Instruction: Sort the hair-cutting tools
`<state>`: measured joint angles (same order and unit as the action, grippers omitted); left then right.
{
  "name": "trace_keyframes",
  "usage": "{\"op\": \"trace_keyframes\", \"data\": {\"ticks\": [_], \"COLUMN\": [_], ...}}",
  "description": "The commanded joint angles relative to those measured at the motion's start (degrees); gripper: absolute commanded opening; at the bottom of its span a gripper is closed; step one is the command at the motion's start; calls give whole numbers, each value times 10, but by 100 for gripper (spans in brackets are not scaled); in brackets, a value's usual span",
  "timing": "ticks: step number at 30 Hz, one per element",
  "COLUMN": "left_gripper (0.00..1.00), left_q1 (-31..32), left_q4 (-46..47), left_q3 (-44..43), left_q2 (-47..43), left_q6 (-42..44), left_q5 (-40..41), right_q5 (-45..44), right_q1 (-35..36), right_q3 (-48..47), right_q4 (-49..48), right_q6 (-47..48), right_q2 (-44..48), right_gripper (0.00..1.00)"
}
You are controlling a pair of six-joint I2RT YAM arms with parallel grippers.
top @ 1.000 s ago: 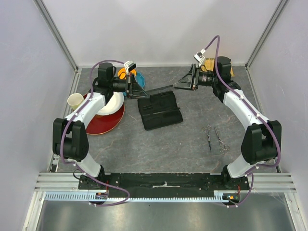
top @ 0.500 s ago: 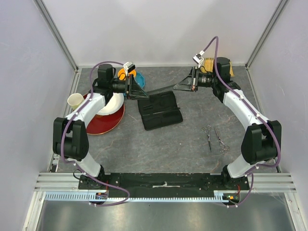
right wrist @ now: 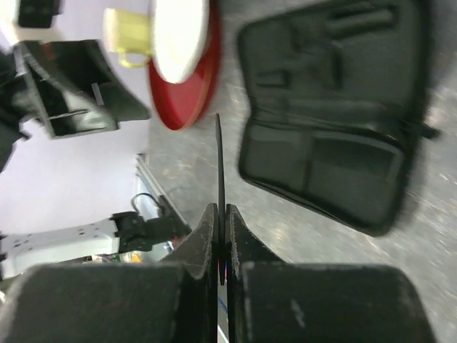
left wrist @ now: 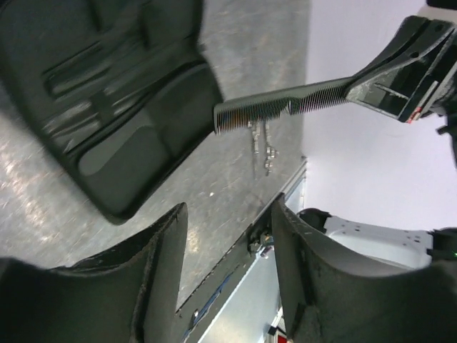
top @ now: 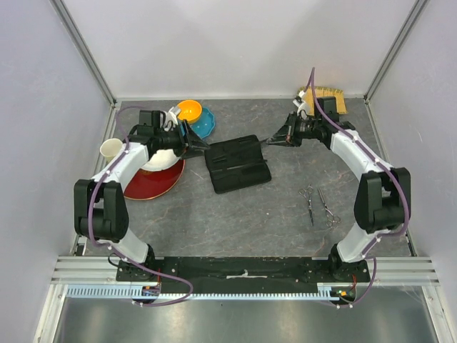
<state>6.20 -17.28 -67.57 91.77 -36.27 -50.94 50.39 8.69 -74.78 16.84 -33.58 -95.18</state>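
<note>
Comb (left wrist: 285, 111) now in right gripper (right wrist: 220, 216) alone

Scissors (top: 319, 204) right of case (top: 237, 163); plates (top: 156, 183) left.

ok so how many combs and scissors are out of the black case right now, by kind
comb: 1, clamped in the right gripper
scissors: 2, lying side by side on the table
total: 3
</note>
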Motion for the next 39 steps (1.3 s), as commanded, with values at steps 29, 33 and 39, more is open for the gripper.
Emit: {"op": "trace_keyframes", "data": {"ticks": [29,33,39], "left_gripper": [54,57,60], "left_q1": [93,95,99], "left_q4": [-29,-19,-12], "left_q3": [77,76,72], "left_q2": [155,157,165], "left_q6": [-12,-13,-20], "left_q5": [201,189,175], "right_q5": [-181,-164,-159], "right_q1": [-34,-19,8], "right_q3": [-5,4,11], "right_q4": [203,172,137], "right_q6": [193,193,187], "right_q2": [-126,-138,-146], "right_gripper": [0,0,0]}}
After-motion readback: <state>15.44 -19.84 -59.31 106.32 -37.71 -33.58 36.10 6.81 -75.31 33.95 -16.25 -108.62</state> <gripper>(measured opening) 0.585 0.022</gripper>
